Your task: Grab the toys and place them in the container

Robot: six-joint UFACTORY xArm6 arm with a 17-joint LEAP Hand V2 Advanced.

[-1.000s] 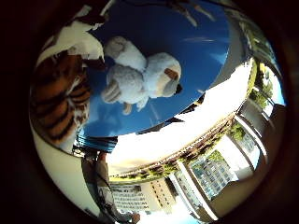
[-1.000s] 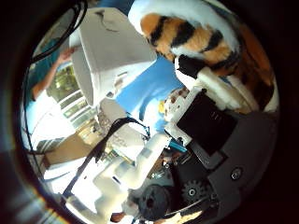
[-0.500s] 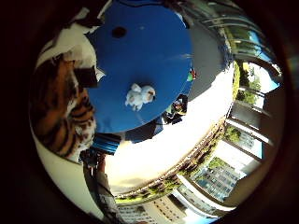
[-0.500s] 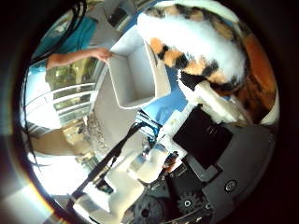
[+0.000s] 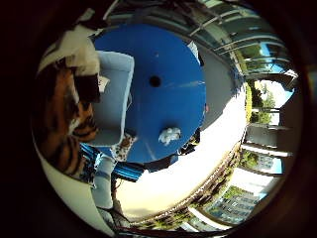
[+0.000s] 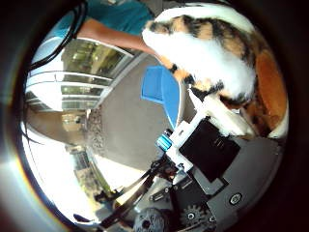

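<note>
right thumb side palm view: white-and-black hand (image 6: 212, 140) grasping orange, black and white striped plush tiger (image 6: 217, 53). right little finger side palm view: white rectangular container (image 5: 111, 99) sits at round blue worktop's (image 5: 168, 59) edge; small white plush toy (image 5: 169, 135) lies apart.

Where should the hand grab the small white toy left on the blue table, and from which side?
Take the white toy around its middle, coming straight down from above. It lies low and alone on the blue table, clear of the container, so nothing blocks the fingers closing on either flank.
</note>
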